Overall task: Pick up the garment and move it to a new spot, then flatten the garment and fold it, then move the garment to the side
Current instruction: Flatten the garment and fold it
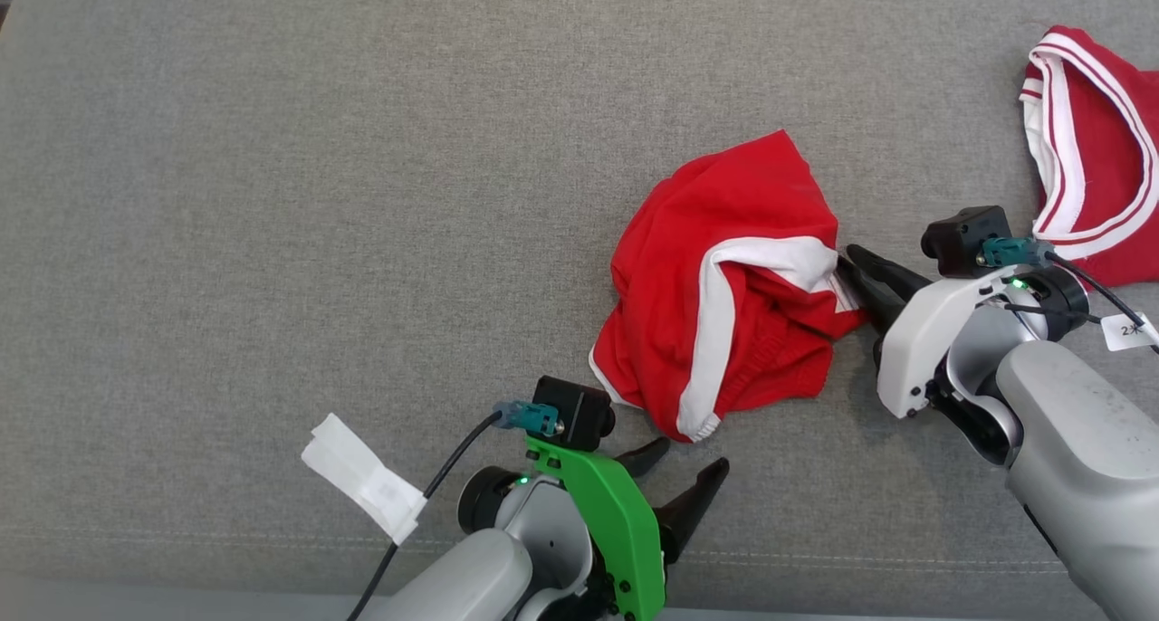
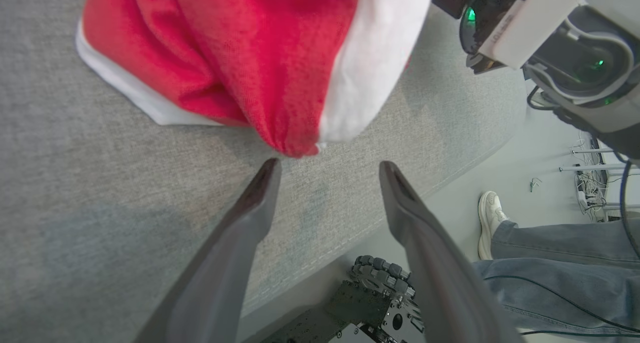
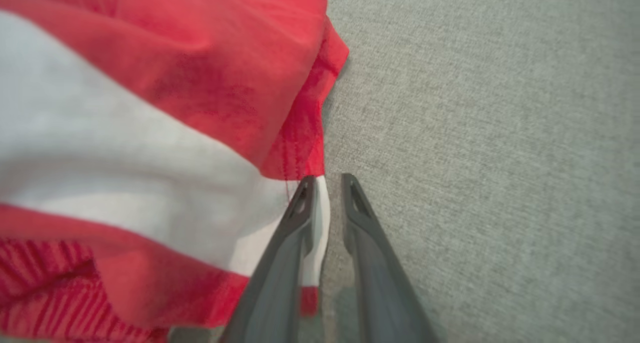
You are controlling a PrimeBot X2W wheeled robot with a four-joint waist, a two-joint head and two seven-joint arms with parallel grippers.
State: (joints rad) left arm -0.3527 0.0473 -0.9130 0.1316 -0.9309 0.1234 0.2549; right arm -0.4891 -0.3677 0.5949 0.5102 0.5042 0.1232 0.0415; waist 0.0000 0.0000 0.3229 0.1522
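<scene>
The garment (image 1: 724,286) is a crumpled red piece with a broad white band, lying mid-right on the grey cloth surface (image 1: 272,195). My right gripper (image 1: 856,272) reaches in from the right and is shut on the garment's right edge. In the right wrist view the white hem of the garment (image 3: 150,148) sits between the narrow jaws of the right gripper (image 3: 327,183). My left gripper (image 1: 684,463) stands open just below the garment's lower edge, holding nothing. In the left wrist view the left gripper (image 2: 329,167) has the garment's (image 2: 260,63) lowest fold just ahead of its fingertips.
A second red garment with white trim (image 1: 1096,141) lies at the back right. A white paper tag (image 1: 362,476) hangs on the left arm's cable. Past the surface's front edge are a person's jeans (image 2: 560,263), a white shoe (image 2: 490,218) and the robot's base (image 2: 380,298).
</scene>
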